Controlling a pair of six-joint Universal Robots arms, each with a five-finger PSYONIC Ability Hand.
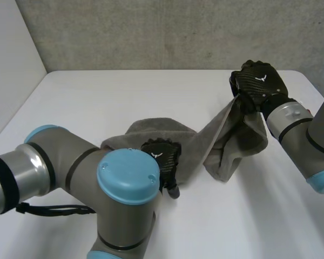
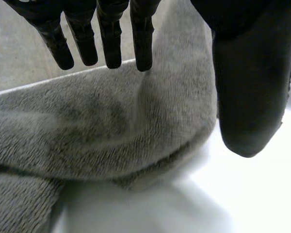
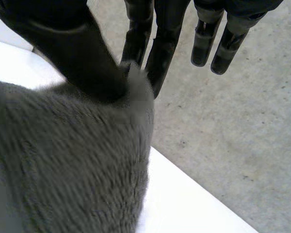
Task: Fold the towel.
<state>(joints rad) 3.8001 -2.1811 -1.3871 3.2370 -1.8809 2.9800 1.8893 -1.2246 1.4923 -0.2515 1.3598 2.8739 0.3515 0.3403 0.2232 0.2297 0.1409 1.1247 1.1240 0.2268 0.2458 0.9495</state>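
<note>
Head view showed me the right hand (image 1: 259, 83) pinching a corner of the grey terry towel (image 1: 232, 144) aloft; the left hand (image 1: 163, 156), fingers straight, lay on it.

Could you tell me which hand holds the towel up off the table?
The right hand, pinching the towel aloft; the left hand is open, lower down.

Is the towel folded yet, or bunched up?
Not folded. The towel lies rumpled on the table under the left hand, one end lifted, pinched in the right hand.
</note>
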